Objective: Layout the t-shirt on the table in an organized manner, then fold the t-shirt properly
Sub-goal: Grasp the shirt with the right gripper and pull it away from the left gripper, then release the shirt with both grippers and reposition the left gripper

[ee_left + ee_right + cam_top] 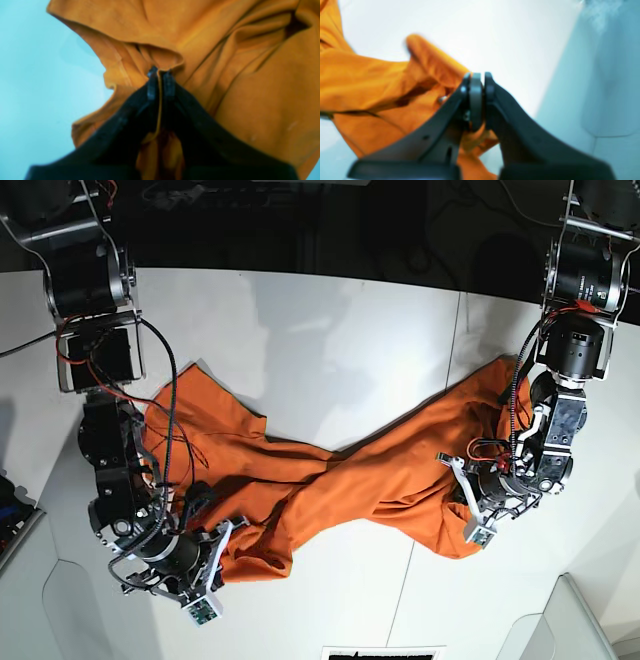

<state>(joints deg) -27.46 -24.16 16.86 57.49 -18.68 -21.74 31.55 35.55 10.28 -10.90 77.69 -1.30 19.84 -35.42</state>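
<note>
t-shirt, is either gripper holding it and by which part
Both are. The left gripper pinches a fold of the t-shirt at one end; the right gripper is shut on cloth at the other end. Which part of the shirt each fold is cannot be told.

White table (350, 330), twisted orange t-shirt (400, 475)

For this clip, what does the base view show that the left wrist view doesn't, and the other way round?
Only the base view shows the whole t-shirt twisted and stretched across the table between the two arms, along with the right hand at its other end. Only the left wrist view shows the left hand up close, fingers shut on a thin fold of cloth. Both show the orange shirt rumpled, not yet laid flat.
</note>
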